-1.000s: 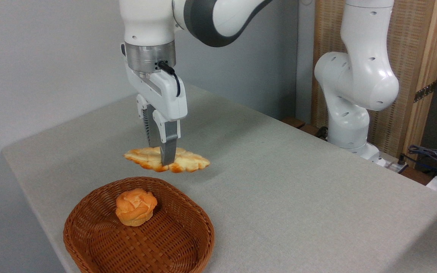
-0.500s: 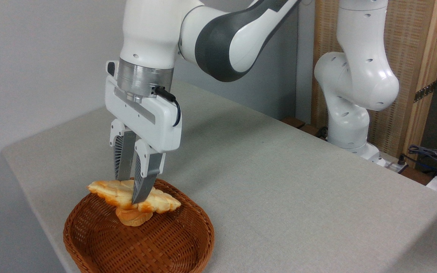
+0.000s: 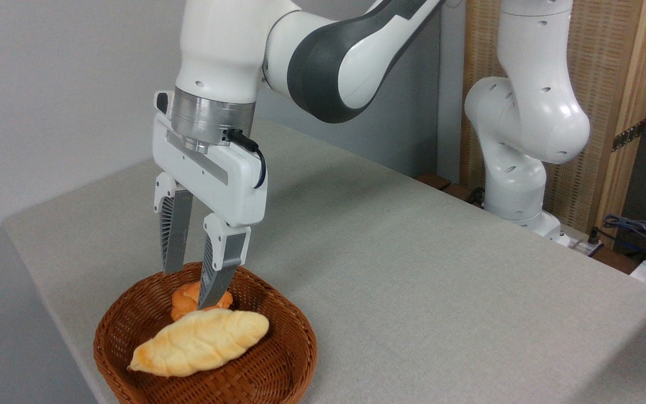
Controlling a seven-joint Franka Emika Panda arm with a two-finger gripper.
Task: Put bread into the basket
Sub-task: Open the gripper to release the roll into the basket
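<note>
No readable text, label, brand or number anywhere in view.

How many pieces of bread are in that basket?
2: the long braided bread lies across the basket; a small orange bun sits behind it, partly hidden by the hand.

White-and-grey arm, black cable

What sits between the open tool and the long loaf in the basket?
The small orange bun sits between the tool and the loaf, inside the basket, in the fixed camera view.
</note>
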